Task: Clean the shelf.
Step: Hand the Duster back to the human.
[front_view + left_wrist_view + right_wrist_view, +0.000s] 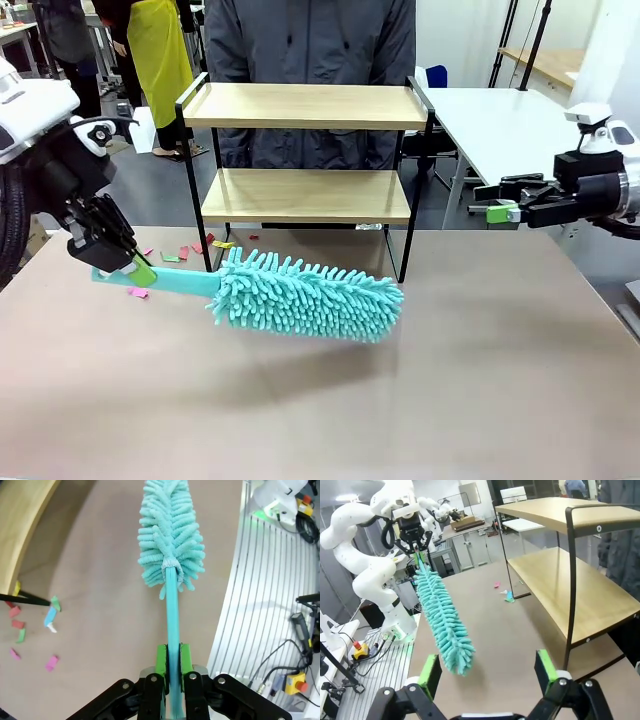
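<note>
The shelf (305, 150) stands at the far side of the worktop (480, 360), in front of a person, both boards bare. Near its left legs lie coloured paper scraps (30, 630) on the worktop. My left tool (128, 262) is clenched on the handle of the teal duster (300, 295), whose fluffy head hangs low over the worktop in front of the shelf. My right tool (500, 210) hovers released, holding nothing, just off the shelf's right end. The long head could catch a black end rail and shove the light shelf, I judge. I can read no writing anywhere.
</note>
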Action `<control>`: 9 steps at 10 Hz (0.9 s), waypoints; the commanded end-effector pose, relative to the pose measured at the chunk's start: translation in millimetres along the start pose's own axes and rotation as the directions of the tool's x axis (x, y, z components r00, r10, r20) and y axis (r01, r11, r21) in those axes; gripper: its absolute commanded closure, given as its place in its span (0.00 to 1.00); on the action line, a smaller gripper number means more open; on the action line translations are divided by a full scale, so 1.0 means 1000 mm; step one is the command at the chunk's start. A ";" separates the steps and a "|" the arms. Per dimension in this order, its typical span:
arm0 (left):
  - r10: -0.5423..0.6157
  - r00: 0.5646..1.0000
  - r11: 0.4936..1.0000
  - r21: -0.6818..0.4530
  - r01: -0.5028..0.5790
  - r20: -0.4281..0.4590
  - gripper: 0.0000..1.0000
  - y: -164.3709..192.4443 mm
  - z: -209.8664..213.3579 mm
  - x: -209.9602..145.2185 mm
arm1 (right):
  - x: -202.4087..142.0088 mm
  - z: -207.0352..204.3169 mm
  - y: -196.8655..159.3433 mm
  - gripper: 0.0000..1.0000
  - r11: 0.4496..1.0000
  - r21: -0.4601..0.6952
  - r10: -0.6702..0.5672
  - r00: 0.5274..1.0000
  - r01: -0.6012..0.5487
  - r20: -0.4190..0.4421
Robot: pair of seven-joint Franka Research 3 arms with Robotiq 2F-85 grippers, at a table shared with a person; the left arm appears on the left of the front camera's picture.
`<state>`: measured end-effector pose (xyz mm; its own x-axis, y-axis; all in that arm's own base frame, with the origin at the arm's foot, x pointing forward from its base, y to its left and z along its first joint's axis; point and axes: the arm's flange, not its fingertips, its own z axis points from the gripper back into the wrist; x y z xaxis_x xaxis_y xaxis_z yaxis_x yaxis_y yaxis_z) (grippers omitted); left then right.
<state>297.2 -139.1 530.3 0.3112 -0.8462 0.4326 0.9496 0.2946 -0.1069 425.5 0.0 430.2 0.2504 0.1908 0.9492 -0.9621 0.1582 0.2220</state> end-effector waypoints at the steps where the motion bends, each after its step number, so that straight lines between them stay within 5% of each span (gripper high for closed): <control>1: -0.007 1.000 1.000 0.010 0.007 0.001 0.87 0.001 0.002 -0.001 | 0.009 0.005 0.000 0.00 1.000 0.014 -0.023 1.000 0.023 -0.007; 2: 0.000 1.000 1.000 0.000 0.000 0.000 0.87 0.000 0.000 0.000 | 0.000 0.000 0.000 0.00 1.000 0.000 0.000 1.000 0.000 0.000; 6: -0.064 0.960 0.993 -0.074 0.087 0.271 0.87 0.041 -0.039 -0.013 | -0.008 -0.030 0.018 0.00 0.979 0.187 0.062 0.991 -0.084 0.119; 9: -0.149 0.935 0.980 -0.080 0.184 0.321 0.87 0.058 -0.052 -0.015 | -0.009 -0.057 0.020 0.00 0.966 0.241 0.058 0.987 -0.093 0.149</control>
<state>341.1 -132.9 476.9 0.1866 -0.7147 0.6741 0.9822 0.1517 -0.1111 400.7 49.6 421.4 0.1872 0.0758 0.9794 -0.9772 -0.0872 0.1935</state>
